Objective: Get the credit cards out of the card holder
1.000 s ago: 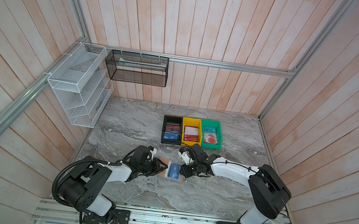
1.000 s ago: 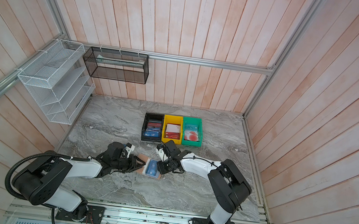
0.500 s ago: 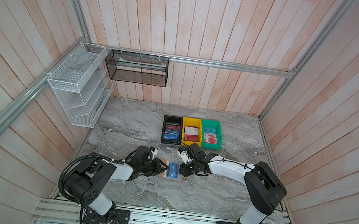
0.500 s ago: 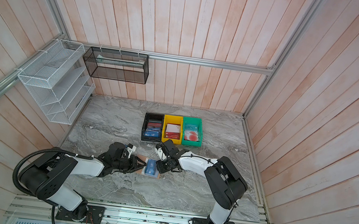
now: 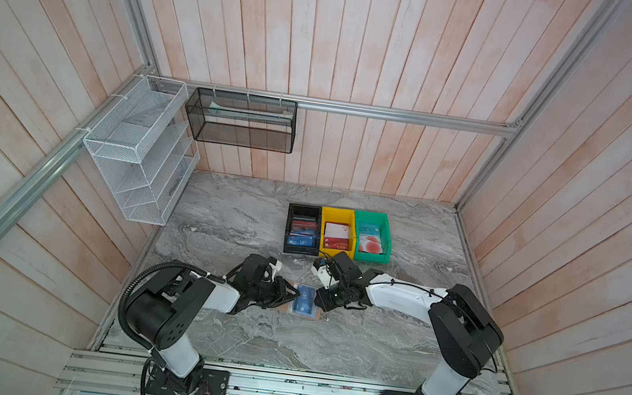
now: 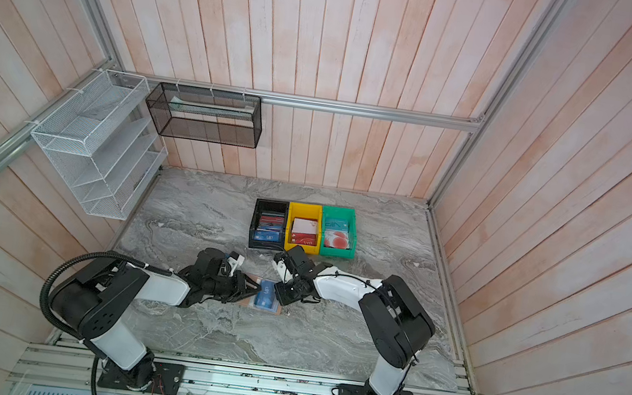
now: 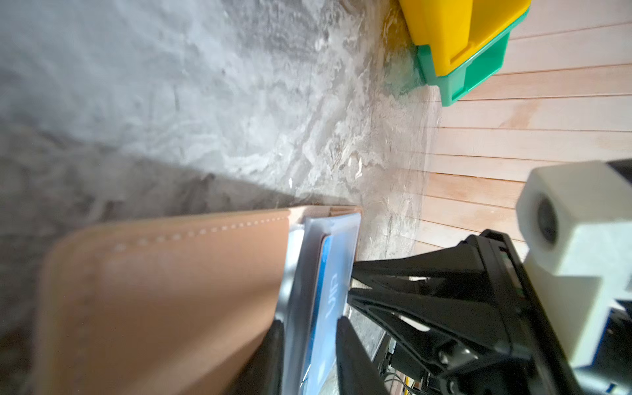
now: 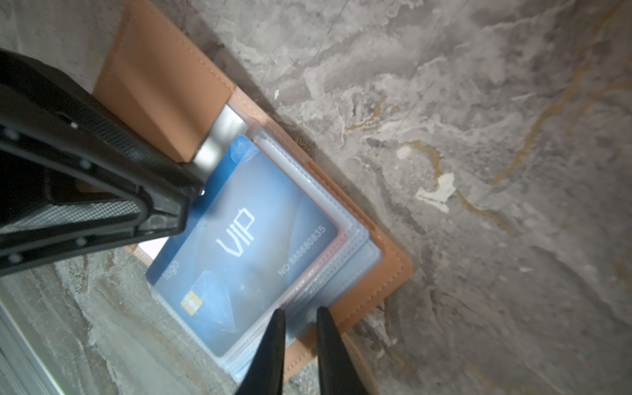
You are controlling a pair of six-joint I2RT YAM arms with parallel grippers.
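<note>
The tan card holder (image 5: 318, 315) (image 6: 276, 309) lies open on the marble, midway between the two arms. Its top clear sleeve holds a blue VIP credit card (image 8: 246, 232) (image 5: 304, 299) that sticks partly out of the sleeve. My left gripper (image 7: 311, 342) (image 5: 292, 294) comes in from the left and is closing on that blue card's edge, with the tan cover (image 7: 171, 290) lying beside it. My right gripper (image 8: 301, 342) (image 5: 320, 298) is shut on the edge of the clear sleeve pages (image 8: 355, 260). Any other cards in the holder are hidden.
Black (image 5: 305, 208), yellow (image 5: 338, 212) and green (image 5: 372, 215) bins stand in a row just behind the grippers, with cards in them. A white wire rack (image 5: 135, 156) and a black mesh basket (image 5: 241, 121) hang on the walls.
My left gripper's jaws have narrowed around the blue card. The right arm has edged slightly left. The card holder has stayed in place.
</note>
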